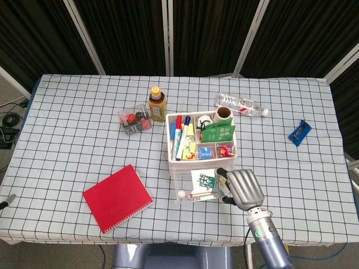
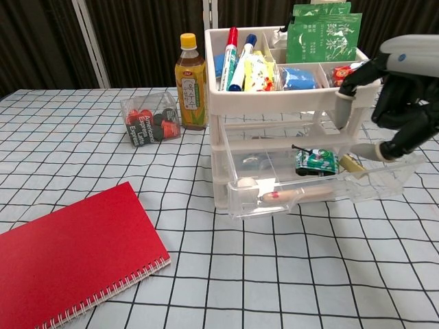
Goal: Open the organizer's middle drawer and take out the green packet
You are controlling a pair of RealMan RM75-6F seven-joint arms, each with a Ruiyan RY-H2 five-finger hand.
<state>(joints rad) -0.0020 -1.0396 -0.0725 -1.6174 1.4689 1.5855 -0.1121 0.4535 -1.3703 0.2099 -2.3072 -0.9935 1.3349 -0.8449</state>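
The white organizer (image 1: pixel 202 147) (image 2: pixel 288 75) stands mid-table with one clear drawer (image 1: pixel 199 185) (image 2: pixel 322 188) pulled out toward me. Inside that drawer lies a small green packet (image 1: pixel 206 180) (image 2: pixel 315 162), beside a wooden-handled tool and a white ball. Larger green packets (image 1: pixel 219 133) (image 2: pixel 322 34) stand in the top tray. My right hand (image 1: pixel 241 188) (image 2: pixel 401 103) hovers over the drawer's right end, fingers apart and curved, with nothing in them. Only a sliver of my left hand (image 1: pixel 4 202) shows at the table's left edge.
A red notebook (image 1: pixel 117 197) (image 2: pixel 68 260) lies front left. A tea bottle (image 1: pixel 157 103) (image 2: pixel 190 81) and a clear box of caps (image 1: pixel 135 120) (image 2: pixel 149 118) stand left of the organizer. Behind it lies a water bottle (image 1: pixel 241 104); a blue clip (image 1: pixel 299 133) sits far right.
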